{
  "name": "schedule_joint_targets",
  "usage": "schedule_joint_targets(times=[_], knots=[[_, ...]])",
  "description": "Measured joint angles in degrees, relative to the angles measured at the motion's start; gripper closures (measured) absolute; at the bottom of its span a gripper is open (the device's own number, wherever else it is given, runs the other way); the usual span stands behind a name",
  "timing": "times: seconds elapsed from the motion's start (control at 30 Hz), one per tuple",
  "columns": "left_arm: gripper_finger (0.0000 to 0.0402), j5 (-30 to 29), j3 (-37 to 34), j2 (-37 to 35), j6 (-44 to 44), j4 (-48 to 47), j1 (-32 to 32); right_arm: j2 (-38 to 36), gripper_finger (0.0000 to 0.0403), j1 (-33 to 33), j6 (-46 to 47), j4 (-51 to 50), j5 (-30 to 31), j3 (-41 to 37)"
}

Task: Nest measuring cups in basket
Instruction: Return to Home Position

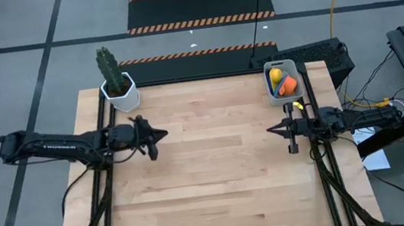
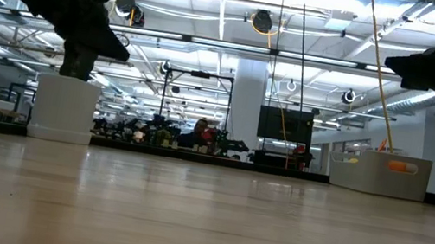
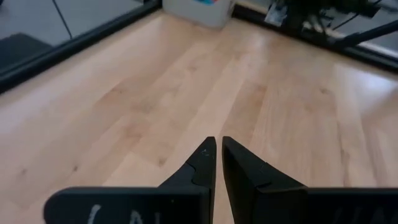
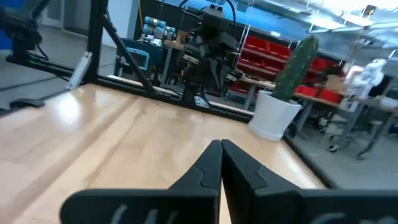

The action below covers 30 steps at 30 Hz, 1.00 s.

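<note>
The measuring cups [image 1: 283,81] sit together inside the basket [image 1: 270,89]. From above I can make out yellow and orange among them, and the rest are too small to tell apart. The basket stands at the far right corner of the wooden surface [image 1: 217,173], and from table height an orange patch shows through its pale wall [image 2: 367,174].

Just nearer than the basket, the right hand [image 1: 272,129] hangs above the surface at its right side, pointing toward the middle. Its two dark fingers [image 4: 205,165] are pressed together with only a thin seam between them, and they hold nothing.

Well apart from it across the bare middle of the surface, the left hand [image 1: 160,135] points back toward it. Its fingers [image 3: 202,163] are drawn almost together, leaving a narrow slit, and they grip nothing.

At the far left corner stands a white cactus pot [image 1: 123,96] with a green cactus [image 1: 108,69] upright in it.
</note>
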Motion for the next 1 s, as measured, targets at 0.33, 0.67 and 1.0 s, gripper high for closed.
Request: schedule_joint_targets(times=[0.33, 0.67, 1.0], knots=[[0.0371, 0.0, 0.0, -10.5, 9.3, -0.7, 0.0, 0.0, 0.0403, 0.0, -2.7, 0.0, 1.4, 0.0], [0.0395, 1.1, -2.7, -20.1, 17.6, -3.0, 0.0, 0.0, 0.0403, 0.0, -2.6, 0.0, 1.4, 0.0], [0.0398, 2.6, -13.9, -26.4, 20.2, 11.3, 0.0, 0.0, 0.0403, 0.0, -2.6, 0.0, 1.4, 0.0]])
